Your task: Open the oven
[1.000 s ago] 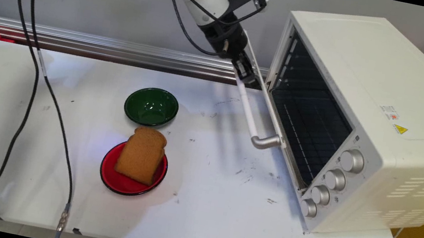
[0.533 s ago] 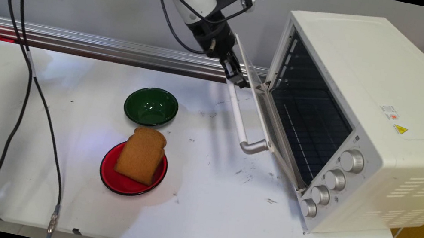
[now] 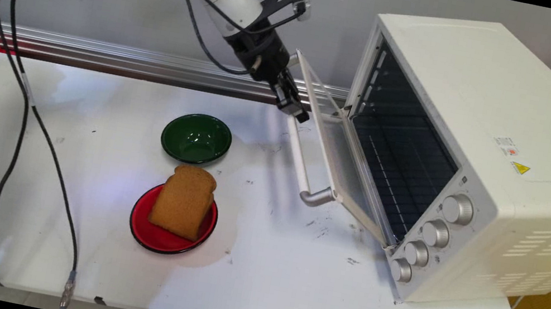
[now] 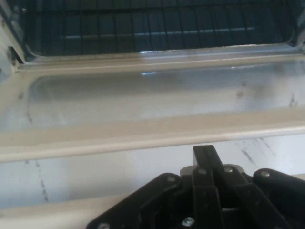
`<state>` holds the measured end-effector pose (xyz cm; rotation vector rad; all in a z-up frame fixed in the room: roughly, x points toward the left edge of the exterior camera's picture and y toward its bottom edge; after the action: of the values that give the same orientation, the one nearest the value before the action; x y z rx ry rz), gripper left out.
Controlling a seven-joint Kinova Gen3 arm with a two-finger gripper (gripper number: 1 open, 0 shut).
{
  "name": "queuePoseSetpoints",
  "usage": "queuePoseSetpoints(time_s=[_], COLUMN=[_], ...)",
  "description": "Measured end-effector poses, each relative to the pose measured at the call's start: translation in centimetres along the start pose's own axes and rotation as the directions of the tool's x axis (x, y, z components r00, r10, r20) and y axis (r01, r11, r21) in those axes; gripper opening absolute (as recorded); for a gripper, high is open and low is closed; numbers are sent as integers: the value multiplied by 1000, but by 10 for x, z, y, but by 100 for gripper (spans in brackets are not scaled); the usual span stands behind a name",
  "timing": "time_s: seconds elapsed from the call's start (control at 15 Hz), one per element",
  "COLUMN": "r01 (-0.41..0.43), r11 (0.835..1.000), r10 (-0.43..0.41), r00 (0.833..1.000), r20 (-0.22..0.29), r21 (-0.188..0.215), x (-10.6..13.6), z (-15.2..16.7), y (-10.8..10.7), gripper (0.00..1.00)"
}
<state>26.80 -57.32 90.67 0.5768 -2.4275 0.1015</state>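
Black against the pale oven, the gripper is set near the middle of the door's handle, reached from the upper left. In the hand view the gripper is seen drawn together into one narrow upright with no gap and nothing between; it appears to be tucked behind the handle rather than clamped round it, though the contact itself is hidden by the linkage. The door is hinged at the bottom and is held partly lowered, tilted out from the oven's mouth, its glass pane filling the middle of the hand view. A dark wire rack is seen inside the opening. Four knobs are ranged down the near side of the oven's front. Well apart to the left, on the desk, a green bowl stands bare, and just in front of it a slice of brown bread is laid across a red plate, overhanging its far rim. Black cables are draped from the arm down over the desk's left side.
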Motion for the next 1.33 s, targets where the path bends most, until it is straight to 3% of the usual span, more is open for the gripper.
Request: queuePoseSetpoints(time_s=[0.53, 1.33], r01=[-17, -54], r11=[998, 996], r10=[15, 49], r00=[999, 997], r20=[-33, -66], r21=[-55, -70], x=[-32, -70], z=[9, 23], y=[6, 1], gripper=[0, 0])
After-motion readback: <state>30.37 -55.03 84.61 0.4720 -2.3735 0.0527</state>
